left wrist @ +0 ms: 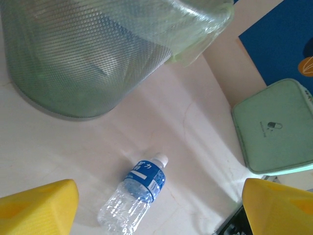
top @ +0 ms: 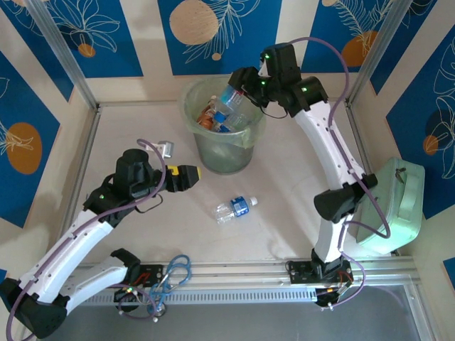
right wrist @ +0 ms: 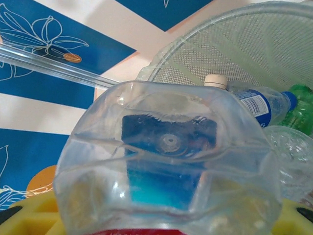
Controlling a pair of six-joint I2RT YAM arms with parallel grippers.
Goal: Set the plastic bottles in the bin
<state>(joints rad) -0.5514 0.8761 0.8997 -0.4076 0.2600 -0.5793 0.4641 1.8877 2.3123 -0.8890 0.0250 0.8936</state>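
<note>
The bin (top: 226,145), a translucent pale-green bucket, stands at the back middle of the table with several plastic bottles inside. My right gripper (top: 240,89) hovers over its rim, shut on a clear bottle with a blue label (top: 231,101). The right wrist view looks at that bottle's base (right wrist: 166,161) between the yellow fingers (right wrist: 29,220), with the bin's mesh wall (right wrist: 234,44), a blue-labelled bottle (right wrist: 254,104) and a green one (right wrist: 299,105) beyond. Another clear, blue-labelled bottle (top: 236,208) (left wrist: 136,192) lies on the table. My left gripper (top: 190,172) (left wrist: 159,200) is open just left of it, nothing between its fingers.
A mint-green lidded box (top: 395,204) (left wrist: 275,126) sits at the table's right edge. The small metal piece (top: 166,148) left of the bin is the camera on my left wrist. Blue cable loops (top: 175,273) hang at the front rail. Aluminium posts frame the back corners.
</note>
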